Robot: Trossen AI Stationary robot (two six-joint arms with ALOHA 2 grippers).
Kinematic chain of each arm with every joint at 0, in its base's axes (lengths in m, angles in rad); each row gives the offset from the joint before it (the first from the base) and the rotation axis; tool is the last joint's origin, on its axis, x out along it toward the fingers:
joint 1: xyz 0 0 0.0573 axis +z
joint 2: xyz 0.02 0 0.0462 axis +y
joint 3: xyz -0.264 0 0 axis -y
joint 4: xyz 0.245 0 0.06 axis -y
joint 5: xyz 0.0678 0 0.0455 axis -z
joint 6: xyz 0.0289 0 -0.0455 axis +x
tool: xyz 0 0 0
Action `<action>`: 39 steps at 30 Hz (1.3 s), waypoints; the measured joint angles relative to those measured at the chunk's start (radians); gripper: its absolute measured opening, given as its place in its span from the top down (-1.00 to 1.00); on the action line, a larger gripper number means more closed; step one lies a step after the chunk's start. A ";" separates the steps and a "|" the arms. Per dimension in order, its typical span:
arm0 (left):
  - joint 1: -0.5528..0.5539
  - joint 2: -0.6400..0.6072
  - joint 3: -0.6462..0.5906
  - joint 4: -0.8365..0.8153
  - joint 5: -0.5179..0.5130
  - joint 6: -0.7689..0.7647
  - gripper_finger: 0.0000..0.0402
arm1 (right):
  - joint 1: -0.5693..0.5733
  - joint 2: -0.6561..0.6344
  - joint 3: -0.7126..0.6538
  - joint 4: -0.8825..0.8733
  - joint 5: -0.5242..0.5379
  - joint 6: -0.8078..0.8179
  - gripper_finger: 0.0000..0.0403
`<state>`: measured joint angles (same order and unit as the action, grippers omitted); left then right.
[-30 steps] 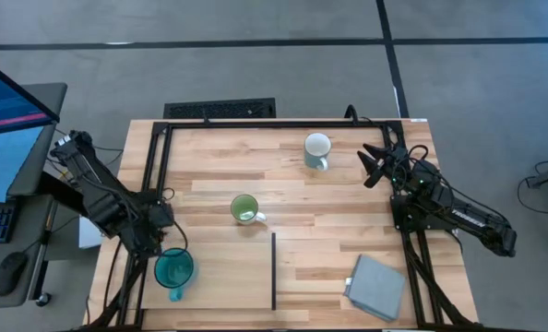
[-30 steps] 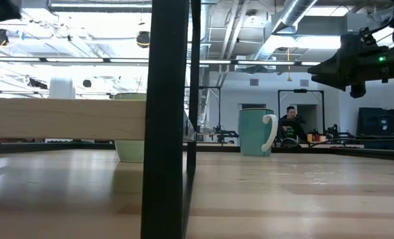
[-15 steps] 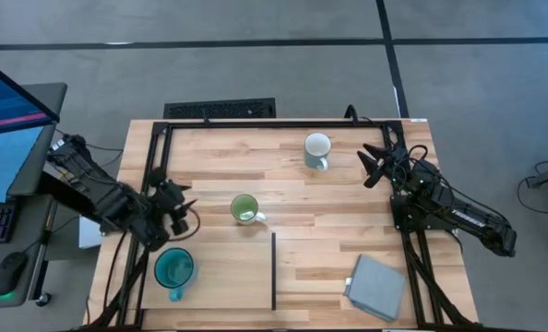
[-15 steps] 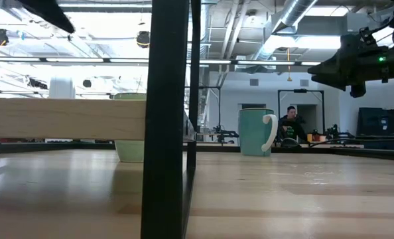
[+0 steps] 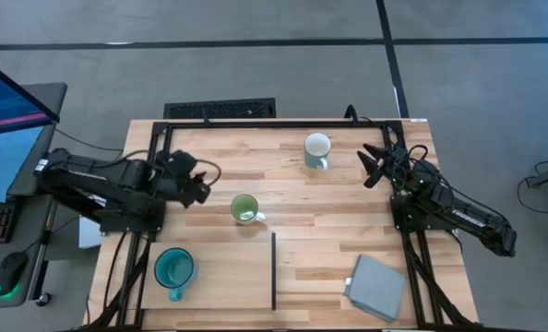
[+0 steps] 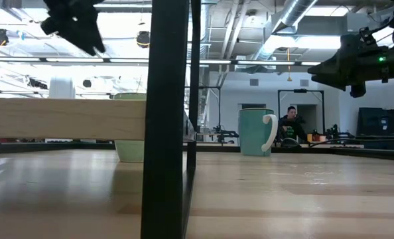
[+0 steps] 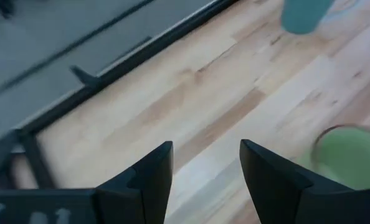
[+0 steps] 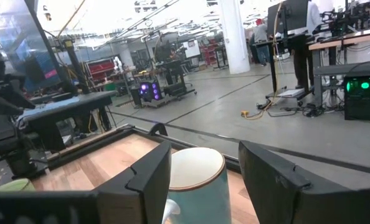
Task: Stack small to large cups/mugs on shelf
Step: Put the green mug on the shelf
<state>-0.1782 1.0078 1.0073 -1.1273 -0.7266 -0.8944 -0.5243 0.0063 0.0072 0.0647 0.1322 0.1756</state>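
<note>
A: Stacked yet?

B: Nope. All 3 mugs apart, nothing nested. Teal mug [image 5: 173,268] near-left, on the shelf [image 5: 219,277]. Light green mug [image 5: 244,208] mid-desk [image 5: 339,198], just off the shelf's far edge. White mug [image 5: 317,149] far, right of centre.

A: Anything inside?

B: Empty, as far as visible from above.

A: Pincers?

B: Left pincer [image 5: 198,185] raised over the desk left of the green mug, fingers [image 7: 151,174] apart, gripping nothing. Right pincer [image 5: 374,166] parked just right of the white mug, half open, empty too.

A: Left to do?

B: Prob. everything: green into teal, white into green. Grey pad [image 5: 377,286] near-right, not involved.
</note>
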 joint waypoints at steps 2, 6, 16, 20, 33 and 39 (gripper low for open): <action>0.034 0.000 0.000 0.091 0.049 0.016 0.11 | 0.000 0.000 0.000 0.000 0.000 0.000 -0.04; 0.063 0.000 0.000 0.262 0.073 0.055 0.11 | 0.000 0.000 0.000 0.000 0.000 0.000 -0.04; 0.071 0.093 0.000 0.323 0.076 0.108 0.11 | 0.000 0.000 0.000 -0.011 0.000 0.000 -0.04; 0.094 0.184 0.000 0.323 0.099 0.081 0.11 | 0.000 0.000 0.000 -0.012 0.000 0.001 -0.04; 0.215 0.321 -0.001 0.307 0.440 0.049 0.11 | 0.000 0.000 0.000 -0.031 0.000 0.000 -0.04; 0.210 0.314 -0.001 0.307 0.522 0.018 0.11 | 0.000 0.000 0.000 -0.032 0.000 0.000 -0.04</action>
<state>0.0314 1.3220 1.0065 -0.8202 -0.2050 -0.8761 -0.5243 0.0063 0.0073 0.0326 0.1318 0.1757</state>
